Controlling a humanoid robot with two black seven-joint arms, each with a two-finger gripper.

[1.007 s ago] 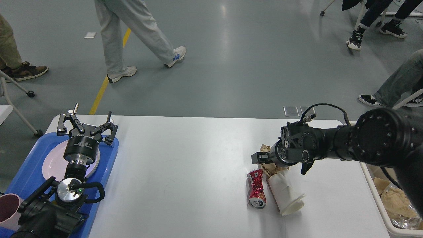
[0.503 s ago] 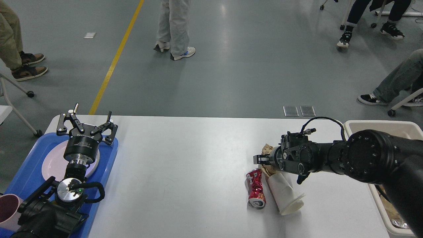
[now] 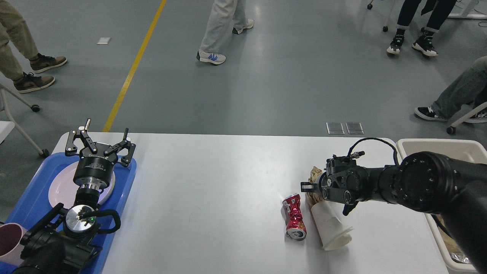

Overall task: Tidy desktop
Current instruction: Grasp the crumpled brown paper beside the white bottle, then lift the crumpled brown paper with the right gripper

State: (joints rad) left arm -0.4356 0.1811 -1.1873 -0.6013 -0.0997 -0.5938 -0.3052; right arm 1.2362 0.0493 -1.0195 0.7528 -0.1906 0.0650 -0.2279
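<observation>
The white desktop (image 3: 213, 182) fills the lower view. On its right part lie a crushed red can (image 3: 293, 217), a white paper cup (image 3: 331, 228) on its side, and crumpled brown paper (image 3: 315, 174). My right gripper (image 3: 307, 187) comes in from the right and sits low against the brown paper, just above the cup's base. It is dark and its fingers cannot be told apart. My left gripper (image 3: 99, 141) is open and empty, hovering over the blue tray (image 3: 127, 179) at the left edge.
A pink plate (image 3: 61, 186) lies in the blue tray, and a pink cup (image 3: 8, 239) stands at its near left. A beige bin (image 3: 437, 144) with brown paper waste stands at the table's right end. People walk and sit on the floor beyond the table.
My right gripper has moved a little right and lower, and the brown paper has shifted right with it. The cup and can shifted slightly. The left arm has not moved.
</observation>
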